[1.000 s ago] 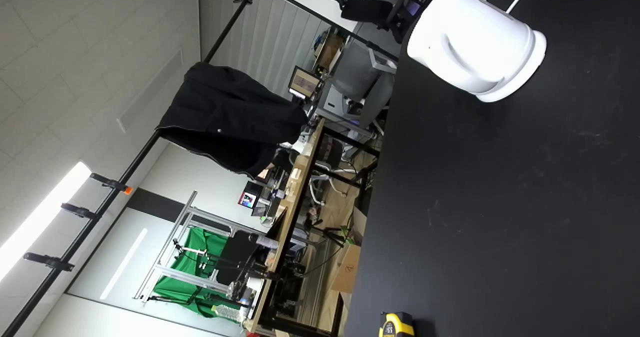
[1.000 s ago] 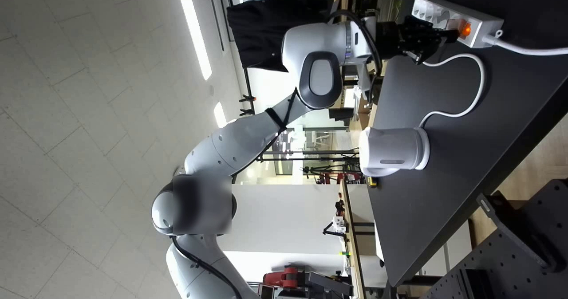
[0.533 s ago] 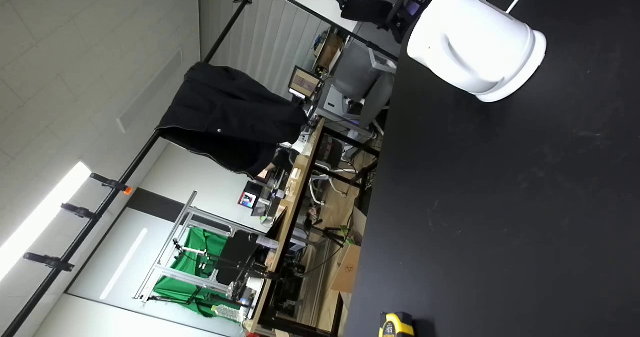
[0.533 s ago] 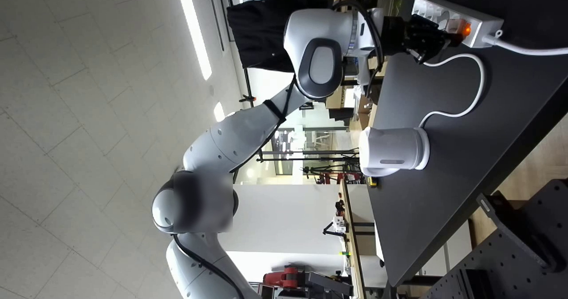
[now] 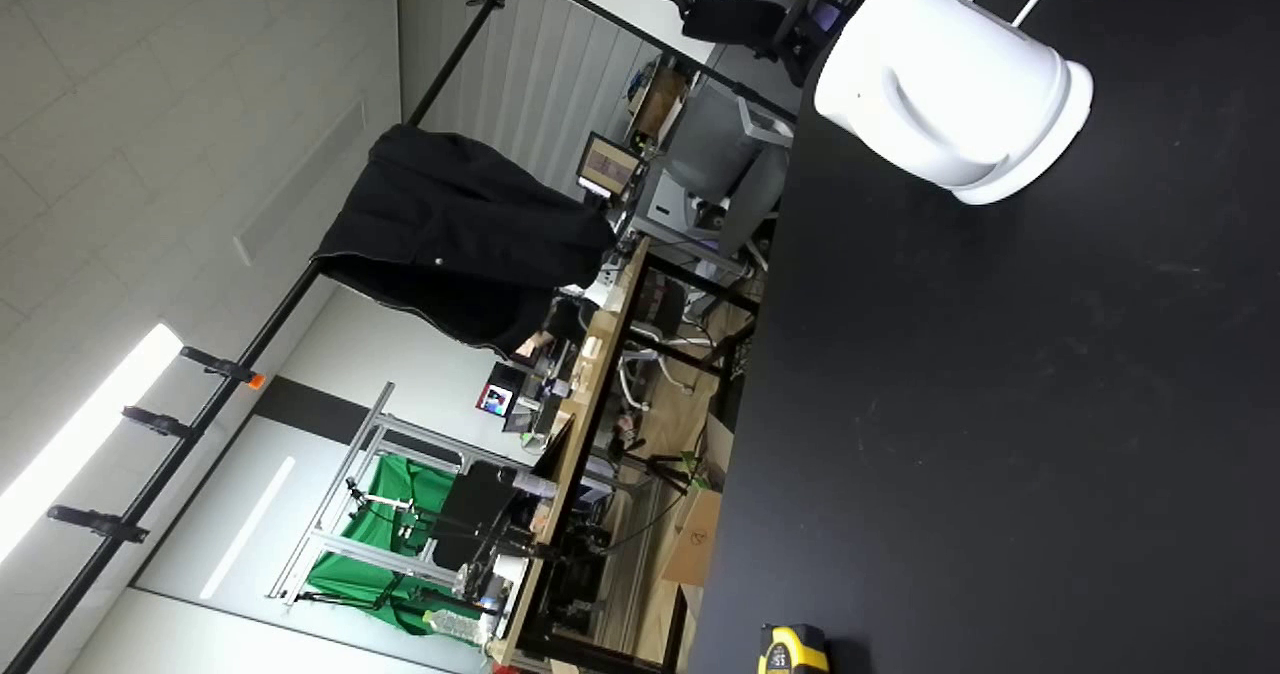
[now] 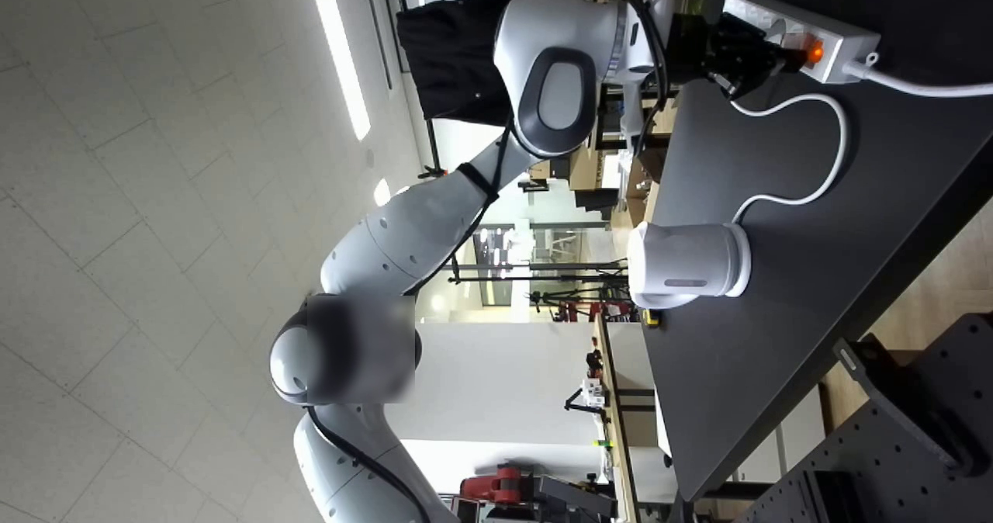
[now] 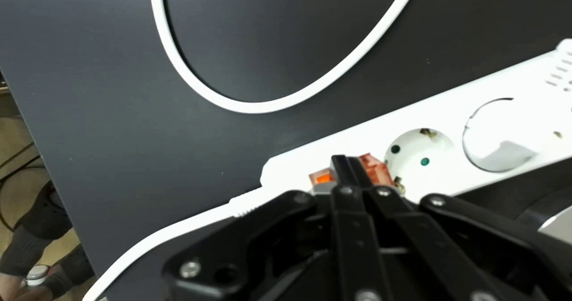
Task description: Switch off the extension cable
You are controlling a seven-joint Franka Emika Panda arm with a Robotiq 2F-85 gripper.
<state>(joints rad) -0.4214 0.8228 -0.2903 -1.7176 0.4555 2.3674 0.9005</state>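
The extension cable is a white power strip (image 6: 834, 26) on the dark table. It also shows in the wrist view (image 7: 456, 115). Its rocker switch (image 6: 815, 50) glows orange at the end near the cord. In the wrist view, the switch (image 7: 322, 178) shows on both sides of my fingertips, and its middle is hidden behind them. My gripper (image 7: 346, 160) is shut, with its two tips together and nothing between them. In an exterior view, the gripper (image 6: 799, 60) points at the switch; I cannot tell if the tips press on it. The switch is still lit.
A white kettle (image 6: 690, 263) stands on the table (image 6: 721, 368) and shows in both exterior views (image 5: 950, 94). Its white cable (image 7: 250, 107) curves beside the strip. The strip's cord (image 6: 931, 89) leaves its end. A yellow tape measure (image 5: 793, 651) lies near the table edge.
In an exterior view, my wrist and forearm have moved up the picture and the gripper has tilted slightly. The tips stay at the switch. The orange light shows in all frames of that view.
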